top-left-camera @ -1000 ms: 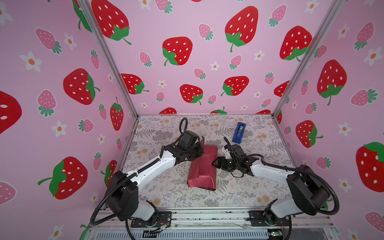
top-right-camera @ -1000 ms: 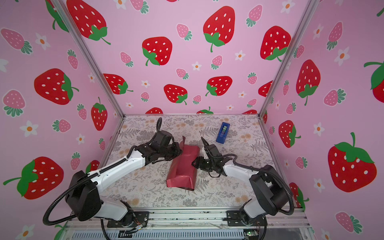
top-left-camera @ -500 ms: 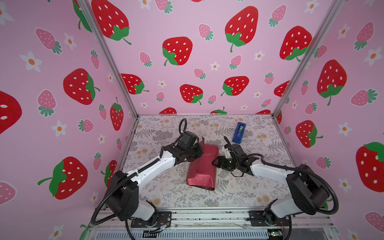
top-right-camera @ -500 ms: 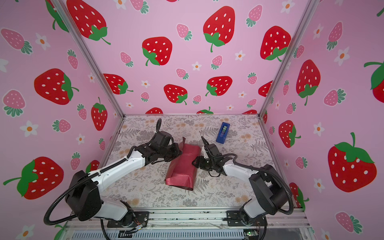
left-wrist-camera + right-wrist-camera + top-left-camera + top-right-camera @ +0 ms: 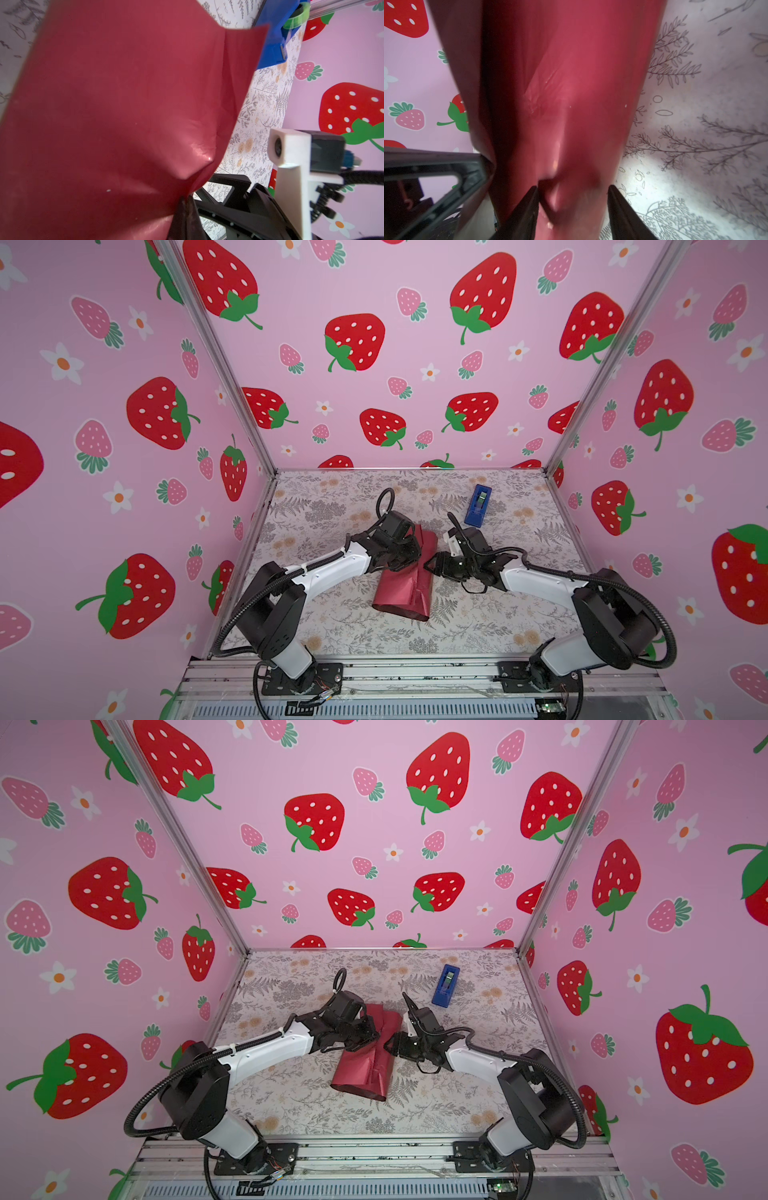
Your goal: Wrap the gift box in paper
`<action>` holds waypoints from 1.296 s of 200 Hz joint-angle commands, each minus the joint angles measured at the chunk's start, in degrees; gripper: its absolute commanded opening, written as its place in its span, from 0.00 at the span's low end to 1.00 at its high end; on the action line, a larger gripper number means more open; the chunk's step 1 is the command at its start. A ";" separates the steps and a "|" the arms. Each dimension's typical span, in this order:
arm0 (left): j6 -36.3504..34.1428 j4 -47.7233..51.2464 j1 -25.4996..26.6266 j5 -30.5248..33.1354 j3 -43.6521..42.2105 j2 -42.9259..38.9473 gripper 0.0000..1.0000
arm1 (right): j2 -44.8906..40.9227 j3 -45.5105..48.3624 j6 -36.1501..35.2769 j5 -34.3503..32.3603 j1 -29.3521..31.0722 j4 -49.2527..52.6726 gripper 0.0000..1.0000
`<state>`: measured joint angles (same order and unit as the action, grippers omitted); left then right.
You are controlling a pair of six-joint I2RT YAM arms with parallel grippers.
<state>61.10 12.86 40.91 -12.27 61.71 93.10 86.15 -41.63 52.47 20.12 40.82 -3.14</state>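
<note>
The paper (image 5: 401, 593) is thin and creased, satiny crimson with soft glints at its folds. The tape dispenser (image 5: 478, 506) near the bench's far right corner looks like smooth, glossy blue plastic. The bench cover (image 5: 332, 506) is matt, printed with grey ferns. The arm shells (image 5: 332, 568) are smooth white and black plastic; the front rail (image 5: 415, 672) is bare grey metal

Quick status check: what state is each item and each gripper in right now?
paper: folded over into a long bundle lying on the table.
gift box: not visible; likely hidden inside the paper.
left gripper: shut, pinching the paper.
right gripper: open, fingers apart with a bulge of the paper between them.
tape dispenser: lying on the table behind the right gripper, untouched.
</note>
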 commanded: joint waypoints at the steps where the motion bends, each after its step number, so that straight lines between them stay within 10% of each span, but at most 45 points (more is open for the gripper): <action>1: 2.06 -2.96 1.17 -0.37 1.54 1.64 0.00 | 1.24 1.45 0.34 -1.70 -0.32 2.34 0.54; 162: 2.05 -3.16 1.11 -0.41 -2.48 4.02 0.00 | -7.12 1.79 2.10 3.65 -4.55 0.57 0.52; 259: 0.52 -0.77 1.11 -0.61 -0.84 2.50 0.00 | 2.51 4.18 1.98 14.23 -5.87 -10.02 0.32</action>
<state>62.46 8.01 41.89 -12.69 60.55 96.49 86.96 -38.72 54.08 31.99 35.11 -10.57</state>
